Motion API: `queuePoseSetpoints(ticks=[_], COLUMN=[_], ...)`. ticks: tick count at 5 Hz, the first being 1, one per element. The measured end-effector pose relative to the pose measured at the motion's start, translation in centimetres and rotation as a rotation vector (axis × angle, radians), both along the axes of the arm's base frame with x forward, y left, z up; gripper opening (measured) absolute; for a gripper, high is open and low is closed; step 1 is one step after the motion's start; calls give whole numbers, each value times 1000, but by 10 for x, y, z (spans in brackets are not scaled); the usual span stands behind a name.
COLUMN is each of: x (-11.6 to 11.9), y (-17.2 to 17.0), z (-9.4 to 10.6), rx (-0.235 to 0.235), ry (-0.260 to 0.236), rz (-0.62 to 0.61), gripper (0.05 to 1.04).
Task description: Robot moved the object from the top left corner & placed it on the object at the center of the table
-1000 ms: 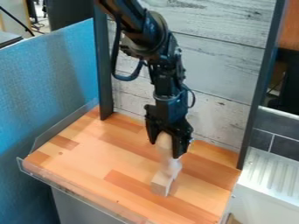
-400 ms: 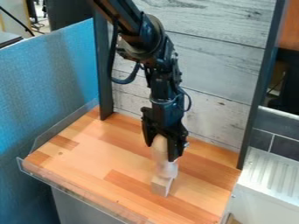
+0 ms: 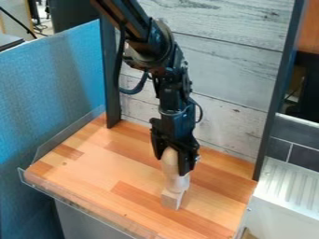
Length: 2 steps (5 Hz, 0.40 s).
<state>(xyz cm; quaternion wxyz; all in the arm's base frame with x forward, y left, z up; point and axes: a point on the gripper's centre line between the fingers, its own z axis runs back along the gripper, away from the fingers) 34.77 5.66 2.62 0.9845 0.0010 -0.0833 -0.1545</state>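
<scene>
Right of center, the gripper [image 3: 172, 163] has its jaws closed around an upright turned wooden piece [image 3: 170, 169], its base against the top of a wooden block [image 3: 171, 200].

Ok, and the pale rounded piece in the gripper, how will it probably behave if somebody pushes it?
The pale rounded piece looks like solid wood, so it is probably stiff and would not bend. Its tall, narrow shape above the small block suggests it could tip easily once the gripper lets go. Its rounded sides might make it roll if it falls.
</scene>
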Motion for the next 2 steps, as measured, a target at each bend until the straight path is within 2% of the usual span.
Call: queuePoseSetpoints(ticks=[1, 2], x=[0, 1], y=[0, -1], z=[-1, -2], rx=[-11, -15], ry=[-12, -26], rz=[3, 6], gripper=[909, 950])
